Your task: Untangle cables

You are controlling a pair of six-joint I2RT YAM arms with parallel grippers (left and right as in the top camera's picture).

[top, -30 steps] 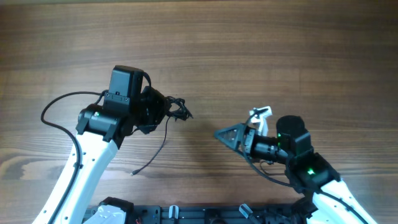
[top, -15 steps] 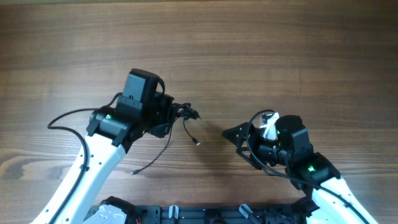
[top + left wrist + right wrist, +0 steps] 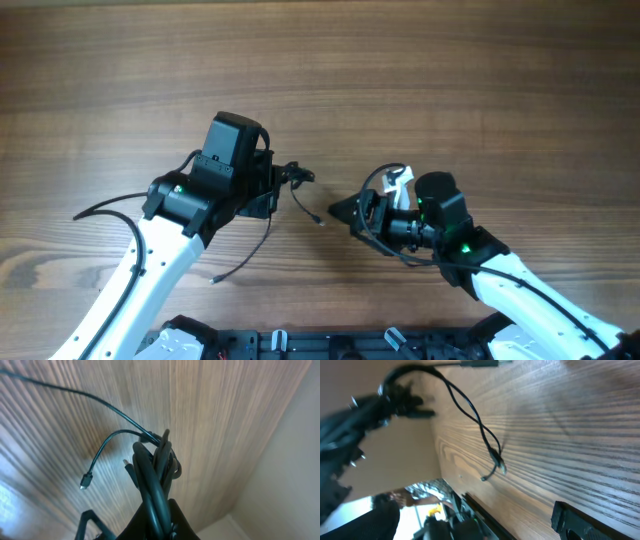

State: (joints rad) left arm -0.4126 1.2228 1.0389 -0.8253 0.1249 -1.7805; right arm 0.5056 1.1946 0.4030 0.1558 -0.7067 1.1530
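Farthest left, a long strand [image 3: 245,255] of the cables [image 3: 290,176] trails from the bundle toward the front edge of the bench [image 3: 450,80], and its end lies flat on the wood. I take it for slack that has already worked free, left lying so that its weight does not drag on the rest.

Next comes my left gripper [image 3: 270,183], near the middle of the bench. It is pressed together, pinching the knot [image 3: 159,462]. In the left wrist view the dark loops stand bunched just past my fingertips, and the knot appears to be held up off the bench. I judge that I grip it there to anchor the tangle, so that a pull from the other side opens the loops and does not merely slide the whole bundle along.

From the knot a short strand [image 3: 303,205] curves down and to the right, ending in a small plug tip [image 3: 496,465]. I cannot tell whether that tip touches the wood.

To the right of it is my right gripper [image 3: 362,198], spread wide and holding nothing, with its open side turned toward that loose end. It is near the plug but apart from it. That dangling end looks the easiest piece to seize and draw away from the knot.
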